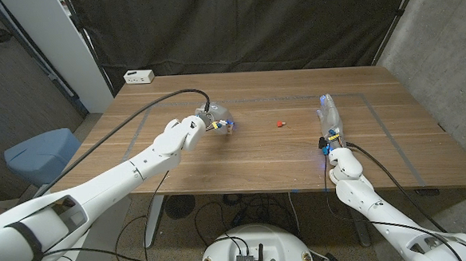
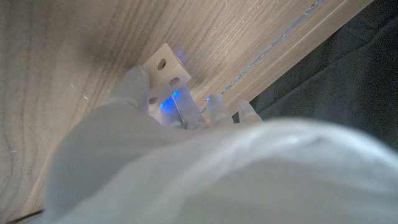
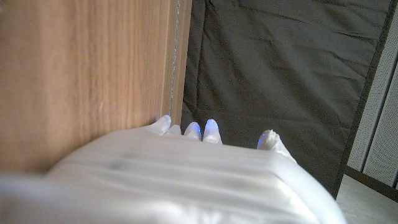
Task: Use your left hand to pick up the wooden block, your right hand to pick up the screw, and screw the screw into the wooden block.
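Showing drilled holes, pale wooden block [image 2: 166, 67]

The wooden block [image 2: 166, 67] is a small, pale cube with round holes drilled in its faces. It sits on the table under the fingertips of the left hand [image 1: 210, 120], left of the table's middle. The screw [image 1: 278, 123] is a tiny red piece lying alone on the bare wood near the middle, well apart from the block and from both hands.
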You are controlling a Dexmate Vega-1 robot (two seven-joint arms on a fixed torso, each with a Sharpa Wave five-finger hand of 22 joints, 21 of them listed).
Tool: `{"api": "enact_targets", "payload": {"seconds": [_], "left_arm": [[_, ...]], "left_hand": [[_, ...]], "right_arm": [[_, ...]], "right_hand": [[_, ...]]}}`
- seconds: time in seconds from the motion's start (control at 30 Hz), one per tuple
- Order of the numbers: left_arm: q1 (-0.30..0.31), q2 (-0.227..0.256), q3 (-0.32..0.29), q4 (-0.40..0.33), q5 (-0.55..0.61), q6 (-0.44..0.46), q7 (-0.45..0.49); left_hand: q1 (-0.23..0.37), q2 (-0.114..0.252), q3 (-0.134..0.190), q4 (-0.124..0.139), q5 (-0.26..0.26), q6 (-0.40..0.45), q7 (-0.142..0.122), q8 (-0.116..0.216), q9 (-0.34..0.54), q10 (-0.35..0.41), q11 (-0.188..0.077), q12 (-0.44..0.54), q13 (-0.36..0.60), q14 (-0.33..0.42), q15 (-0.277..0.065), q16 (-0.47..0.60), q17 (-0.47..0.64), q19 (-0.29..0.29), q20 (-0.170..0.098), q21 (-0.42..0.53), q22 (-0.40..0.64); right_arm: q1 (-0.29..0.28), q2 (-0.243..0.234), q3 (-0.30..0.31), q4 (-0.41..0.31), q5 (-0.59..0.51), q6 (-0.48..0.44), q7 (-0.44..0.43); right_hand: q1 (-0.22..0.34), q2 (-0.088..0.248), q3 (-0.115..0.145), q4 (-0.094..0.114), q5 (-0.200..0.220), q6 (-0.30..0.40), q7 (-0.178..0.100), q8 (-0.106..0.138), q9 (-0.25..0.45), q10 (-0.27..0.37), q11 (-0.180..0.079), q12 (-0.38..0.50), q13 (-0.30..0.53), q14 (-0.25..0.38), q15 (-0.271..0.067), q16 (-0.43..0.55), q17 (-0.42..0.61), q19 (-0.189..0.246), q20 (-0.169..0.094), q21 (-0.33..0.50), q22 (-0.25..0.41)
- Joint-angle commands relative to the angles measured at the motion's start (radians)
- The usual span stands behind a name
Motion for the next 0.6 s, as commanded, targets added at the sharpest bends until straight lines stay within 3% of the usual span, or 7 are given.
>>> {"api": "enact_targets", "payload": {"seconds": [0.03, 0.6], "left_arm": [[0.005, -0.006, 0.004, 0.017, 0.004, -0.001, 0.032], [0.003, -0.011, 0.009, 0.037, 0.005, -0.006, 0.081]], "left_hand": [[0.018, -0.002, -0.009, 0.000, 0.006, 0.031, 0.002, 0.006, 0.005, 0.030, 0.000, 0.014, 0.010, 0.028, -0.068, 0.007, 0.007, 0.019, -0.001, -0.003, 0.002], [0.051, 0.005, -0.028, 0.000, 0.005, 0.138, 0.003, 0.017, 0.007, 0.124, -0.002, 0.058, 0.043, 0.095, -0.095, 0.017, 0.013, 0.062, -0.016, -0.001, 0.003]], "right_arm": [[-0.002, 0.003, 0.000, 0.001, -0.003, 0.003, -0.007], [-0.003, 0.007, 0.002, 0.004, -0.003, 0.005, -0.012]], "right_hand": [[-0.011, 0.000, 0.005, 0.000, 0.005, 0.002, -0.002, 0.004, 0.002, 0.000, -0.007, 0.006, 0.003, 0.000, 0.002, 0.009, 0.002, -0.001, -0.017, 0.002, 0.003], [-0.013, -0.001, 0.006, -0.001, 0.005, 0.003, -0.002, 0.004, 0.002, 0.002, -0.007, 0.007, 0.004, 0.000, 0.002, 0.009, 0.002, 0.000, -0.016, 0.002, 0.003]]}}
